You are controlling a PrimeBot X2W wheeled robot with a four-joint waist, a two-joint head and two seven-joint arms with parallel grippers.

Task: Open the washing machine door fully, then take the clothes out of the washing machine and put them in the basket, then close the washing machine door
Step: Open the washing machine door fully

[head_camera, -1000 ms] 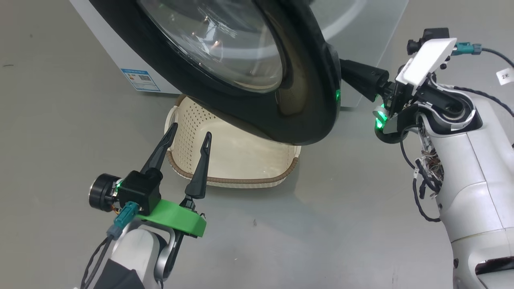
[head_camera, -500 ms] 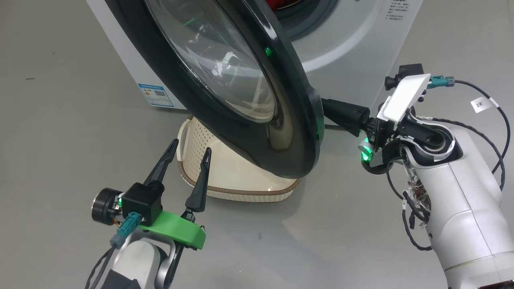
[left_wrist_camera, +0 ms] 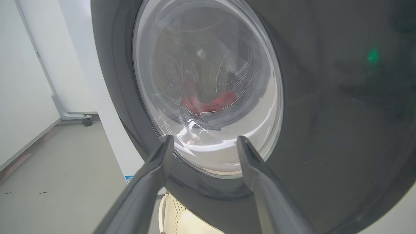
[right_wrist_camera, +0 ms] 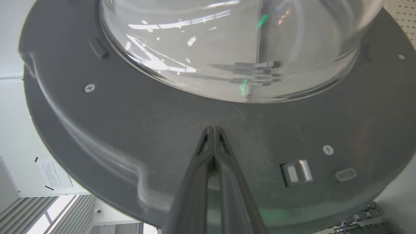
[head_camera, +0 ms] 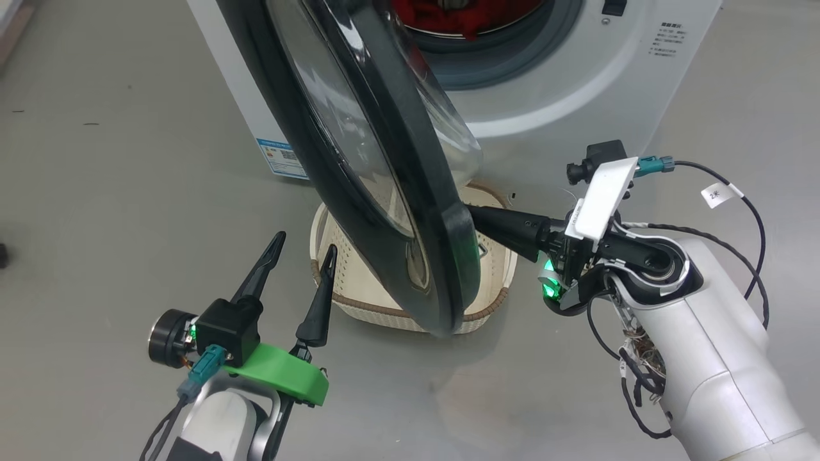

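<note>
Fingers [right_wrist_camera: 193, 191] of the right gripper [right_wrist_camera: 213, 130] pressed flat together, long, dark and tapered, nothing between them; tips appear to touch the matte grey inner face of the washing machine door [head_camera: 448, 282], just below its bulging clear glass bowl. Inner face moulded plastic, a few screw heads, one small metal latch. Door stands part open, swung out over the basket [head_camera: 371, 306], its wide glossy black rim seen nearly edge-on from above. Left gripper [head_camera: 305, 242] hangs above the floor [head_camera: 96, 192] just beside the basket, fingers spread wide and empty, pointing at the door's outer side; bright green plastic bracket at its wrist. Washing machine [head_camera: 564, 96] big, white, smooth-fronted, grey rubber ring round the opening, blue label [head_camera: 282, 157] low on the front. Clothes [head_camera: 461, 16] lie inside the drum, red, soft and crumpled; red also shows through the glass from the left wrist. Basket cream, perforated walls, brown woven-look rim, on the floor below the door. Floor smooth, grey, faintly shiny, lightly scuffed. White walls behind.
</note>
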